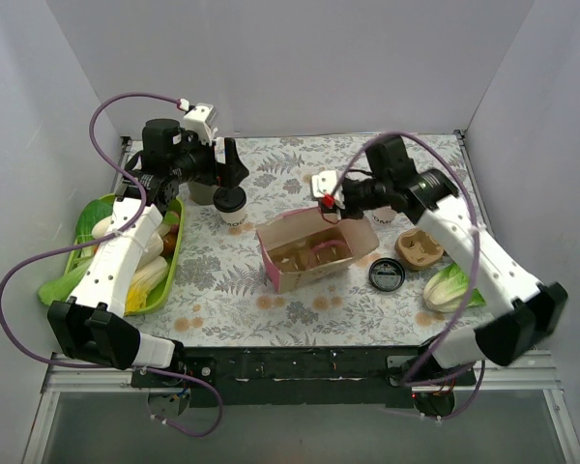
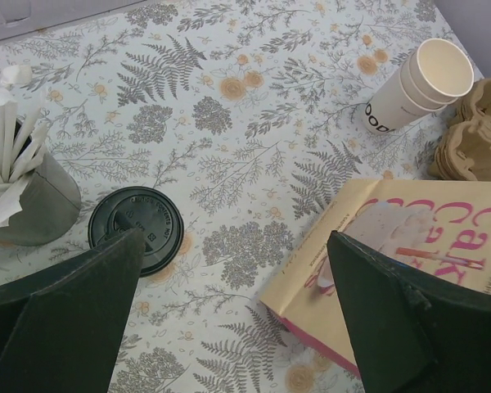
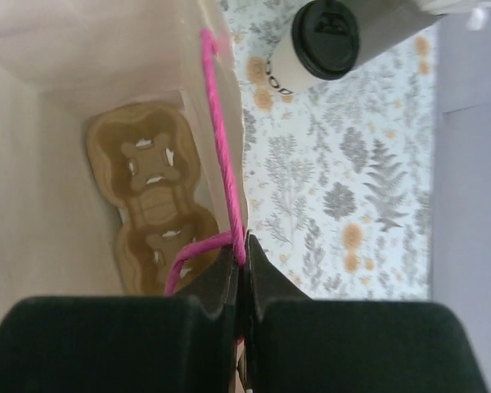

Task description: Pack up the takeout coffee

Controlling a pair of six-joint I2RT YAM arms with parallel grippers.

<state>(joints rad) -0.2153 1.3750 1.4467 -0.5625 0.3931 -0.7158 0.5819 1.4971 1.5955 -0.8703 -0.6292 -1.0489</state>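
The top camera is sitting high up on the near side, looking down and forward over the whole floral-print table (image 1: pixel 234 275). The left wrist cam is hanging fairly close over the cloth, facing down. The right wrist one is peering down into the open tan paper bag with pink handles (image 3: pixel 20 164) from super close. All three are catching that bag plus the small white paper cup with a round black plastic lid (image 1: pixel 231 205).

Fern-print table (image 1: pixel 300 159) carries paper bag (image 1: pixel 300 280); takeout coffee (image 1: pixel 231 206); green tray (image 1: pixel 171 266); loose black lid (image 1: pixel 387 275); cup stack (image 2: pixel 417 82); pulp carriers (image 1: pixel 420 247); cabbage (image 1: pixel 449 287).
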